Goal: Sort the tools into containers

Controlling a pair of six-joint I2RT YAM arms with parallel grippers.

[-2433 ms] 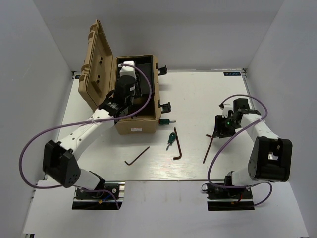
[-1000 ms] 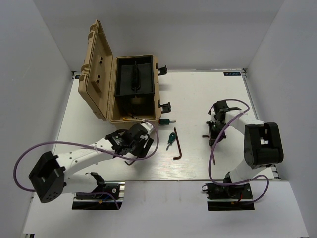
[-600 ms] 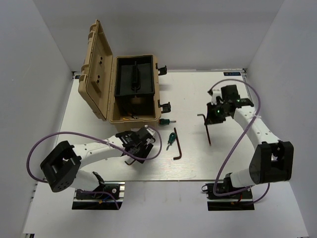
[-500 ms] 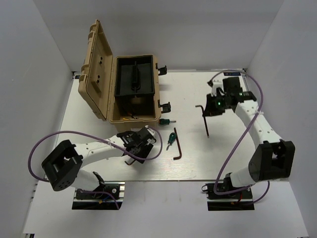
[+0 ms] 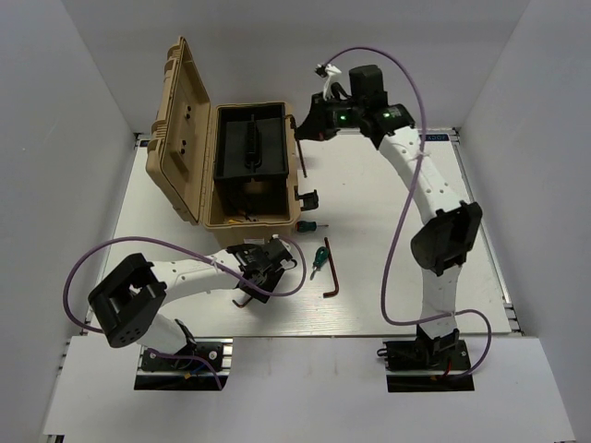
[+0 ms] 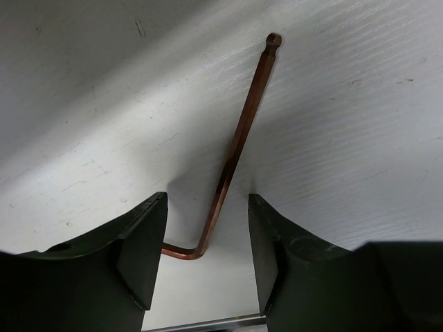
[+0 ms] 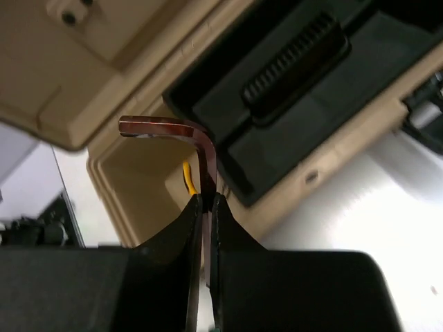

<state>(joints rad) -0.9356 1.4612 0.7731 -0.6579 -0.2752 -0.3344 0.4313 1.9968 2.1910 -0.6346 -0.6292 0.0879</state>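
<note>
Left hand [image 6: 208, 202], apart, straddles a thin brown L-shaped hex key [image 6: 242, 131]; lying flat, it may skid. Right hand [image 7: 205, 200], at twelve o'clock, clamps a second hex key [image 7: 163, 128].

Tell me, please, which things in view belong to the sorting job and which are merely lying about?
Job: tan toolbox; clamped hex key in right hand; straddled hex key under open left hand; loose hex key; far green screwdriver; near green screwdriver.
Bystanders: purple cables; blue label.
</note>
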